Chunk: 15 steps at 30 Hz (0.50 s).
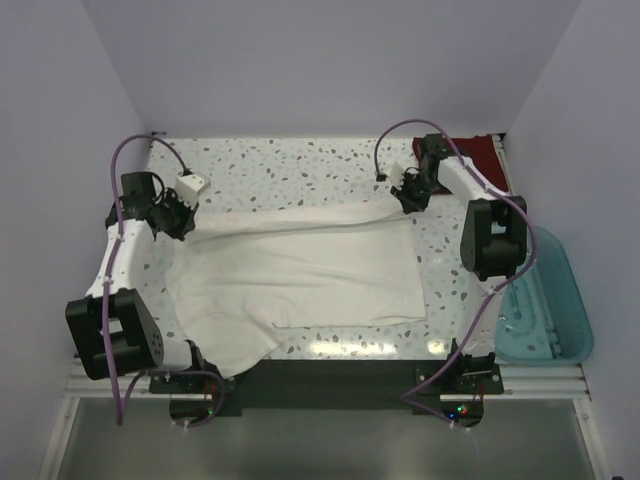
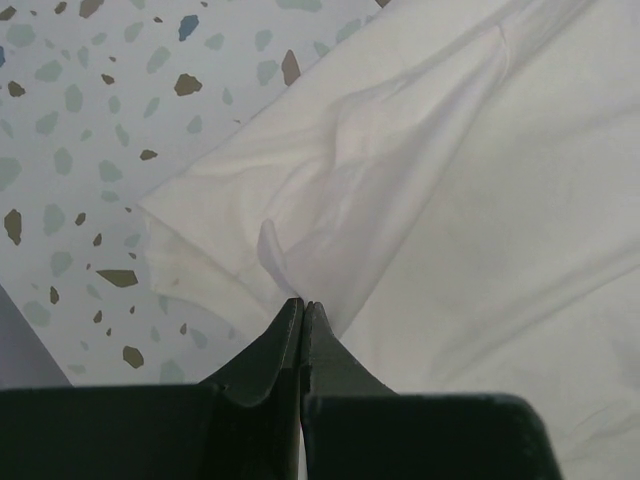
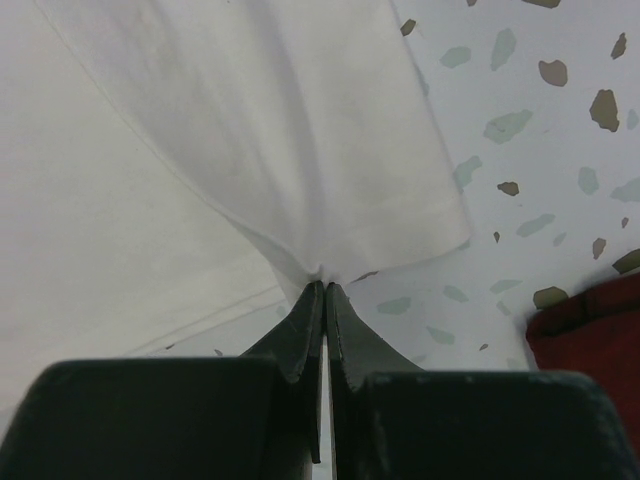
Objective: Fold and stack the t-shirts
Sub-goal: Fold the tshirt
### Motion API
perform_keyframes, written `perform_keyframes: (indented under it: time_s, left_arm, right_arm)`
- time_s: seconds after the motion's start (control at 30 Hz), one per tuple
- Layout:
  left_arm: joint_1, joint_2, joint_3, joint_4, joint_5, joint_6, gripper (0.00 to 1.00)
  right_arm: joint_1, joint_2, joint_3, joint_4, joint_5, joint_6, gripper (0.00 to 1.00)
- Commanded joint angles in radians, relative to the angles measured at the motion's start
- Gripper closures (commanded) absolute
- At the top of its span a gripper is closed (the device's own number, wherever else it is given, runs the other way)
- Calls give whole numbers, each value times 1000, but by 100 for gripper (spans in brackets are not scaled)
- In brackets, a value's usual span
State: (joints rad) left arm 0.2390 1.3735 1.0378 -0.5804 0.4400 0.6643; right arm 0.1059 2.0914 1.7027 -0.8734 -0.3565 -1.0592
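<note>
Left claw (image 2: 303, 304) and right claw (image 3: 324, 288) each pinch the white t-shirt (image 1: 300, 270); dark red t-shirt (image 1: 478, 155), teal bin (image 1: 545, 300) lie rightward.

Even, cool light fills the overhead view; a pale glare streak lies on the tabletop (image 1: 300, 160) by its near edge. Shadows are soft. In both wrist views the close dark fingers (image 2: 275, 352) look slightly blurred, and the white t-shirt (image 3: 200, 120) perhaps overexposed.

My left arm (image 1: 113, 258) was folded along the left side, my left claw (image 1: 183, 222) turned inward, its fingers (image 2: 285, 335) pressed tight together, my right arm (image 1: 490, 238) reached far, my right claw (image 1: 408, 197) pointed left, fingers (image 3: 345, 335) likewise clamped.
</note>
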Motion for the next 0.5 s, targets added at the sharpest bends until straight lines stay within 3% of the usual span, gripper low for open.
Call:
perform_keyframes:
  time_s: [0.0,0.47]
  left_arm:
    - [-7,-25,-44,-56,28,44,100]
    - [-17,39,-94,-67,-27,132,100]
  right_arm:
    - [-6,-41,-11,10,17,-18,100]
    - [-5,-53,-57,-30,34,-62,100]
